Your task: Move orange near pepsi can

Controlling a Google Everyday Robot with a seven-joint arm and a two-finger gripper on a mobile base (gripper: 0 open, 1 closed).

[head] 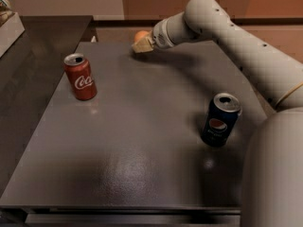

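Camera view: orange (pixel 140 34) is held in claw (pixel 141 46) at table (pixel 142 141)'s far edge.

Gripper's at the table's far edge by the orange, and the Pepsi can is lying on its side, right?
No: the pepsi can stands upright, silver top up, in the camera view. The gripper is at the table's far edge by the orange.

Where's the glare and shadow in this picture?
Camera view: soft glare on the table in front of the red can and the pepsi can; the arm's shadow trails from the gripper, at the far edge by the orange.
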